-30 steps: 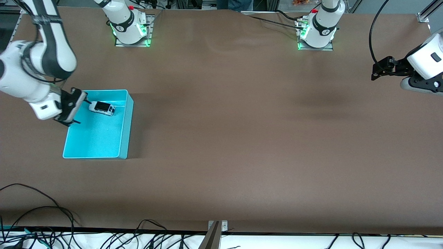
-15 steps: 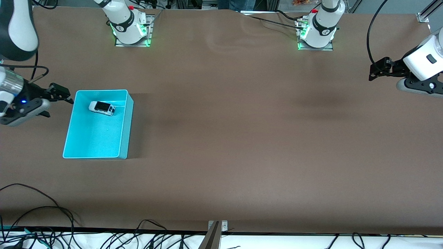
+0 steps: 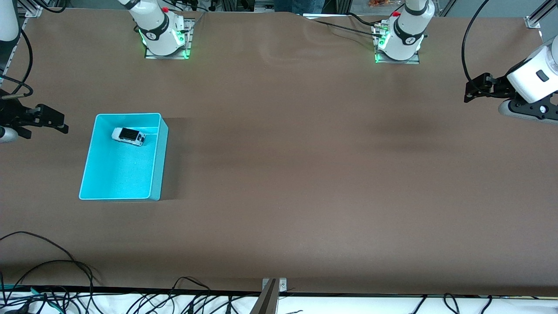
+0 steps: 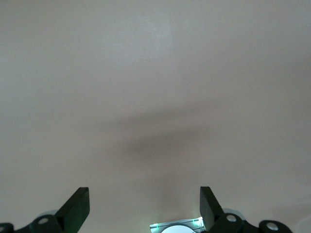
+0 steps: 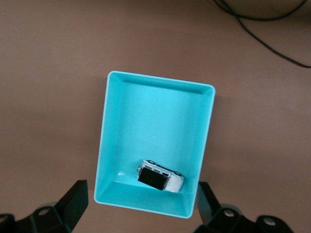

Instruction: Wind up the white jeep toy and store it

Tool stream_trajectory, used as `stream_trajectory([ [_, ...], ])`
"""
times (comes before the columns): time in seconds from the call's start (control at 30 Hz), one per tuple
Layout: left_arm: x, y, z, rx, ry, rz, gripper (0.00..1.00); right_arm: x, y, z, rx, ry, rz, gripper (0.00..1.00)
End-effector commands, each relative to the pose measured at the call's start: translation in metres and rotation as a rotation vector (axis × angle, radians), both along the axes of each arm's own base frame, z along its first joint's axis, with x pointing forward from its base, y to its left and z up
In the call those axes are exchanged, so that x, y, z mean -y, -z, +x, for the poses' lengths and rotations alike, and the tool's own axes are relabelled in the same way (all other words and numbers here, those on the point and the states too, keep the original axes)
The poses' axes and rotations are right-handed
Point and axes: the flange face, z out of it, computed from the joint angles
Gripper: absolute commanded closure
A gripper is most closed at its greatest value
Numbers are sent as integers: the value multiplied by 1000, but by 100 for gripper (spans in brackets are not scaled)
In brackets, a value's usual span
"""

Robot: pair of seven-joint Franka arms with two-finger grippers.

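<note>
Jeep (image 3: 128, 136): stored in bin (image 3: 157, 174), in the half farther from the front camera. Right gripper (image 3: 52, 121): beside bin, spread wide, empty. Left gripper (image 3: 475, 89): waits, spread wide, empty. Risk, judged: low; a wound spring could roll jeep into bin wall.

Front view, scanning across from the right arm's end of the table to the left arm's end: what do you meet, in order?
Right gripper, open and empty, over bare table → rectangular cyan plastic bin with the small white jeep toy with black roof lying inside → long stretch of brown table → left gripper, open, waiting over the table.
</note>
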Motion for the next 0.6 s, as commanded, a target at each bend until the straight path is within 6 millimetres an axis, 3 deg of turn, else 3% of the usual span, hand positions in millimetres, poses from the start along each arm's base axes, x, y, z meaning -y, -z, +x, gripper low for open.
stream_trajectory([
  [0.0, -2, -6, 2, -3, 17, -1, 0, -6, -2, 7, -18, 76, -42, 0],
  [0.27, -2, -6, 2, -3, 17, -1, 0, -30, -6, 5, -39, 88, -65, 0],
  [0.57, -4, -7, 2, -3, 14, 0, 0, -31, -6, 6, -38, 121, -57, 0],
])
